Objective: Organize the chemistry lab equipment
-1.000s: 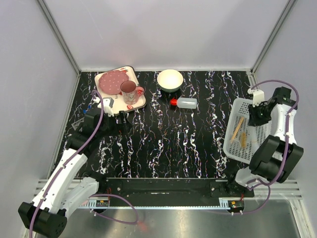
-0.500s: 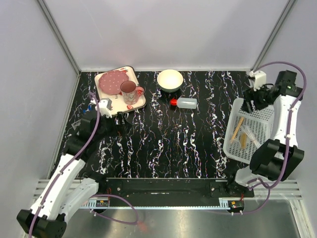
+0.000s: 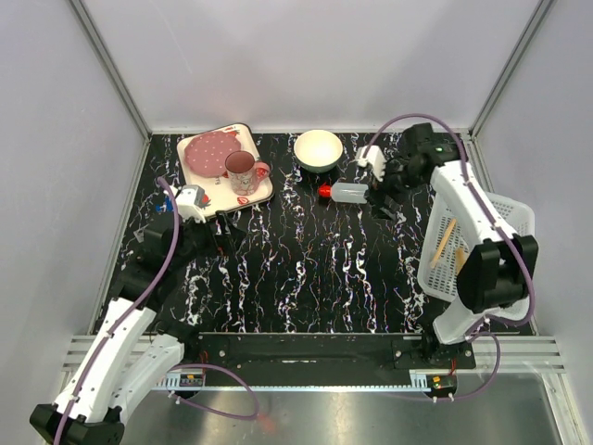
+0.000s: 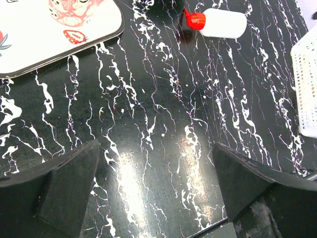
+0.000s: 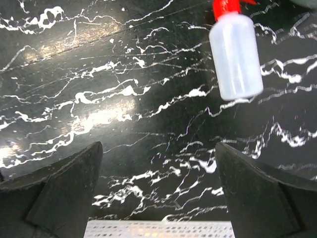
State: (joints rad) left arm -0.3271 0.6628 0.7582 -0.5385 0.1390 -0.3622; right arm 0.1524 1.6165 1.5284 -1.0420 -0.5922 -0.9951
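- Top view: bright, even, diffuse overhead light. White walls [image 3: 324, 56] are not clipped, and the only shadows are soft ones under the arms and the bowl [image 3: 318, 148].
- Glossy black tabletop [image 3: 306, 269] shows barely any glare from up there. The metal strip [image 3: 371, 408] at the near edge has a dull sheen.
- Wall frames lean outward in the top view: wide-angle lens.
- Left wrist: pale lamp reflections mid-frame, marbling sharp. The left gripper [image 4: 156, 146] has fingers [image 4: 69, 188] that are dark and soft-focus in the bottom corners.
- Right wrist: glare smear left of centre. The bottle [image 5: 235, 54] has slightly soft edges and its white body is near clipping.
- The right gripper [image 5: 158, 146] has fingers [image 5: 257, 188] that are underexposed and blurred.
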